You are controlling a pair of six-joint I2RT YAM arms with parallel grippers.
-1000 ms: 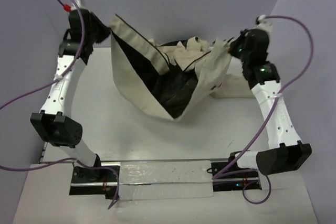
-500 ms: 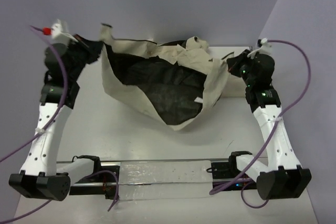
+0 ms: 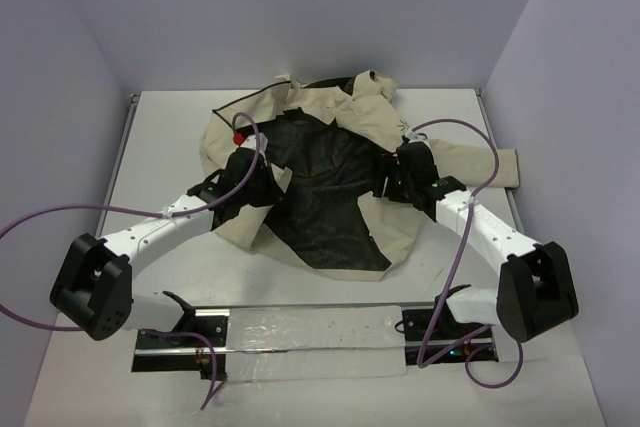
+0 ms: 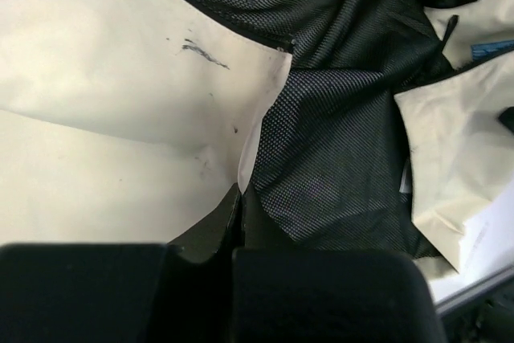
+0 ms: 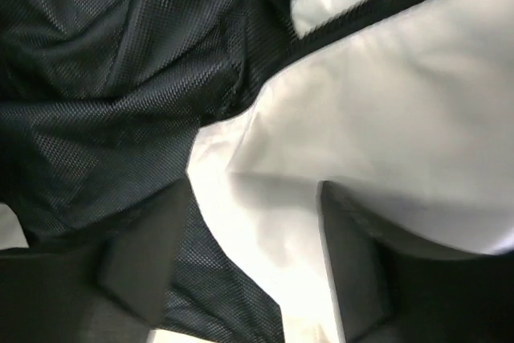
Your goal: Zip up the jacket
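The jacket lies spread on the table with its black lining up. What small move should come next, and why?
Probably open the left jaws and let go. The jacket lies spread on the table, and the right jaws stand open above its cream fabric, while the left jaws are shut on its edge. Freed, both could then regrasp for zipping.

L arm (image 3: 150,234) & R arm (image 3: 478,225): white perforated link shells, bulky black elbow housings, black wrists. Purple cable (image 3: 40,222) loops off each; red cap (image 3: 239,136) nr L wrist. L claw (image 4: 239,198), R claw (image 5: 249,238): dark matte fingers. Bases on black rail (image 3: 165,345) w/ silver plate (image 3: 310,335).
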